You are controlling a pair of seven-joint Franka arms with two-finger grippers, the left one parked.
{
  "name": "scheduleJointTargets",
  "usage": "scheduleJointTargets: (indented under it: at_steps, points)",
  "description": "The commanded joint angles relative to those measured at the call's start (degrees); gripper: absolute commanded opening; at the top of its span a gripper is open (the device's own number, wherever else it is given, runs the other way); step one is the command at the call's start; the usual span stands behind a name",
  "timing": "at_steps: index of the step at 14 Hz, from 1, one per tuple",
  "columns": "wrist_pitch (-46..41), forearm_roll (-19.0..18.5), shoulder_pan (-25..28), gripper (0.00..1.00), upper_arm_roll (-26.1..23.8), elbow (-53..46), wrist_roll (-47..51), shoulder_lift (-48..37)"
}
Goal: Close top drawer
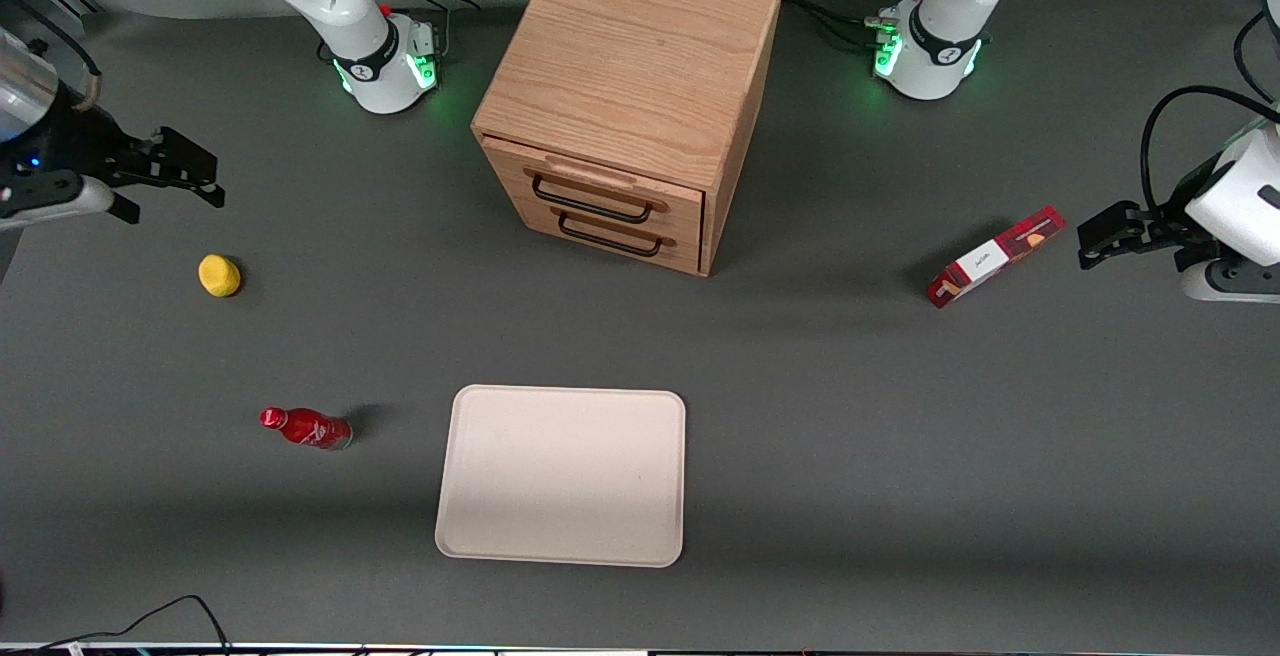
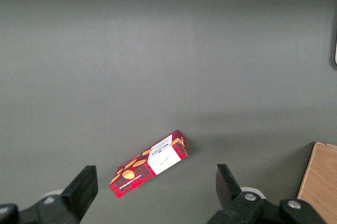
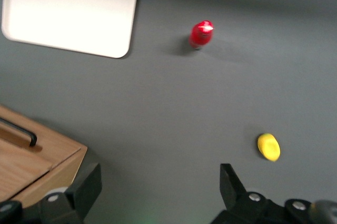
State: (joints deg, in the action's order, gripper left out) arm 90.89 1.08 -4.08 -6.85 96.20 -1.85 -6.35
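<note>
The light oak cabinet (image 1: 630, 66) stands at the middle of the table, farther from the front camera than the tray. Its top drawer (image 1: 598, 194), with a black wire handle (image 1: 590, 204) and a raised wood strip on its top edge, is shut, flush with the cabinet front. The lower drawer (image 1: 612, 236) sits under it. A drawer front with a black handle also shows in the right wrist view (image 3: 31, 153). My gripper (image 1: 195, 181) is open and empty, high above the table toward the working arm's end, well apart from the cabinet. Its fingers (image 3: 84, 187) show in the wrist view.
A yellow lemon-like object (image 1: 219, 275) lies on the table below my gripper. A red bottle (image 1: 305, 428) lies nearer the front camera, beside a beige tray (image 1: 562, 476). A red box (image 1: 993, 257) lies toward the parked arm's end.
</note>
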Motion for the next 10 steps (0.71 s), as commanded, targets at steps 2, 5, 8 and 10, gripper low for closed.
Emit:
scheduleJointTargets:
  at_steps: [2, 5, 8, 10]
  points:
    - [0.3, -2.9, -1.5, 1.0, -0.5, 1.3, 8.8, -0.4]
    - [0.7, -2.0, -2.0, 1.0, -0.5, 1.1, 8.6, -0.1]
    - [0.7, -1.4, -1.5, 1.0, -0.9, 0.9, 8.0, 0.0]
    - [0.7, -1.2, -1.3, 1.0, -1.0, 0.9, 7.9, 0.0]
